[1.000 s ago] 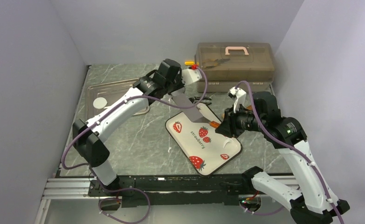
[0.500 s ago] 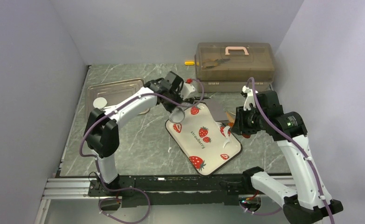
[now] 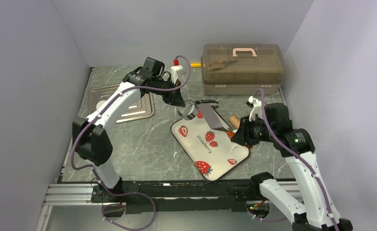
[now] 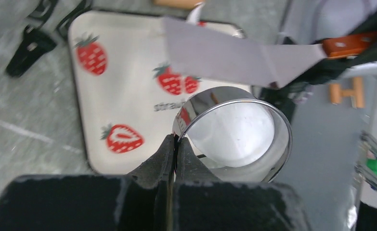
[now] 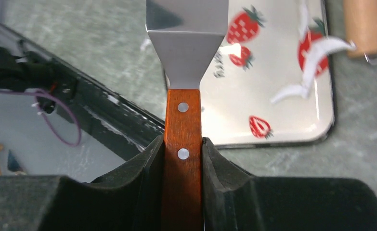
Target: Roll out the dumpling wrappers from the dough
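- Noted left hand (image 4: pixel 175 147) pinched tight on the thin wall of a metal ring cutter (image 4: pixel 244 169), held up over the far end of the strawberry plate (image 3: pixel 220 154).
- Noted right hand (image 5: pixel 182 159) clamped on the wooden handle of a spatula (image 5: pixel 185 53), blade reaching out above the plate.
- Found the dough (image 5: pixel 316 50) as thin white scraps on the plate's right side, near the wooden roller (image 5: pixel 365 24), and as a round wrapper on the metal tray; no lump spotted.
- Found one finished dumpling wrapper lying on the metal tray; judged cutting under way, with lifting off and further rolling likely left.
- Left wrist view alone: pale fill inside the ring; cannot tell whether cut dough or plate seen through.
- Right wrist view alone: scraps and roller seen clearly.
- Top view alone: metal tray (image 3: pixel 138 106) far left, lidded box (image 3: pixel 241 67) far right on the desk.
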Controlling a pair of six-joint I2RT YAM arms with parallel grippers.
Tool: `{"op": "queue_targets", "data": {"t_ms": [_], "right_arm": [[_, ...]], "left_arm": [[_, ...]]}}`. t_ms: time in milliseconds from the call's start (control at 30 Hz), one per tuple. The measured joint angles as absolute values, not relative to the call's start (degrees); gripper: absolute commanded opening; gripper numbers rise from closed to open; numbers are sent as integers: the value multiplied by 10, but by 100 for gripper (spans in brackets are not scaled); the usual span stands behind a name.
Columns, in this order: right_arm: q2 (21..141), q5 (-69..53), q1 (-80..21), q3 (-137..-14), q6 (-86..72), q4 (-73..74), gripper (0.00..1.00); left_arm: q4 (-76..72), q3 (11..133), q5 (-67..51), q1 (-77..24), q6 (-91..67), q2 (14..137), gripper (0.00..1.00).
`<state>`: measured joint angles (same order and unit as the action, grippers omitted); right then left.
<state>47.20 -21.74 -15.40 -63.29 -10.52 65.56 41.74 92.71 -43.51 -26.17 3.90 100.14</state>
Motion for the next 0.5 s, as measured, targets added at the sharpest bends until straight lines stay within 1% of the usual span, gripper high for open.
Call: {"op": "queue_targets", "data": {"t_ms": [67, 200, 333, 500], "right_arm": [[451, -250, -154, -631, -102, 630, 0], [425, -303, -154, -631, -100, 591, 0], [410, -322, -147, -624, -102, 570, 0], [402, -325, -147, -615, -105, 569, 0]], "left_arm": [[419, 936, -488, -262, 40, 983, 0], [421, 963, -548, -255, 38, 973, 0], [420, 975, -575, -244, 36, 973, 0], [429, 975, -577, -239, 38, 973, 0]]}}
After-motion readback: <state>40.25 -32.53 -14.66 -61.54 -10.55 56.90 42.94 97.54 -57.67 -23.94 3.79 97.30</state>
